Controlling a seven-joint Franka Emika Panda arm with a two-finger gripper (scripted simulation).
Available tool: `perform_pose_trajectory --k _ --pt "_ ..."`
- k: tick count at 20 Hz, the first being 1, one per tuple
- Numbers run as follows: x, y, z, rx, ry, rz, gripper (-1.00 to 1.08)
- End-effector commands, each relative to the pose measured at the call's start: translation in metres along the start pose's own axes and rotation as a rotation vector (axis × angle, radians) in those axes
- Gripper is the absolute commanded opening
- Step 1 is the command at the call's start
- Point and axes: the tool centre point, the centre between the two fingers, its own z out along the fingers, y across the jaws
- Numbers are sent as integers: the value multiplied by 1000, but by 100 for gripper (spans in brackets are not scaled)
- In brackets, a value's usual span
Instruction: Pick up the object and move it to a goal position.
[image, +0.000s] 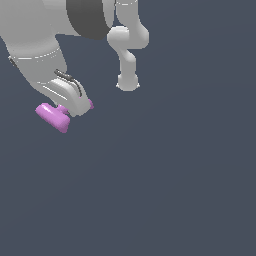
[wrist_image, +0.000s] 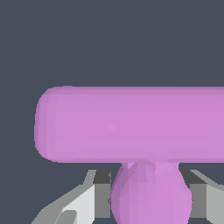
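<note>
Both bars (image: 54, 117) visible outside; wrist: one, clamped.

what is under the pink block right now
Only flat dark grey background shows around the pink block in both views; no table edge or shadow marks a surface. The fingers flank its short middle piece. The part beyond the gripper is mostly covered.

In the exterior view the gripper (image: 75, 107) is covering the middle of the pink-purple block (image: 52, 116), leaving 1 bar and a small tip showing. In the wrist view the block (wrist_image: 131, 124) is running off the picture's edge, its lower part is being cropped, and both fingers (wrist_image: 83, 199) are partly hiding behind it.
</note>
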Motion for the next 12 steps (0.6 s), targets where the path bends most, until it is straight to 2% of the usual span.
perform_pose_trajectory --k 1,12 --pt "4 8 -16 -1 -1 -1 -100" --pt "12 21 -42 -1 -1 -2 -100"
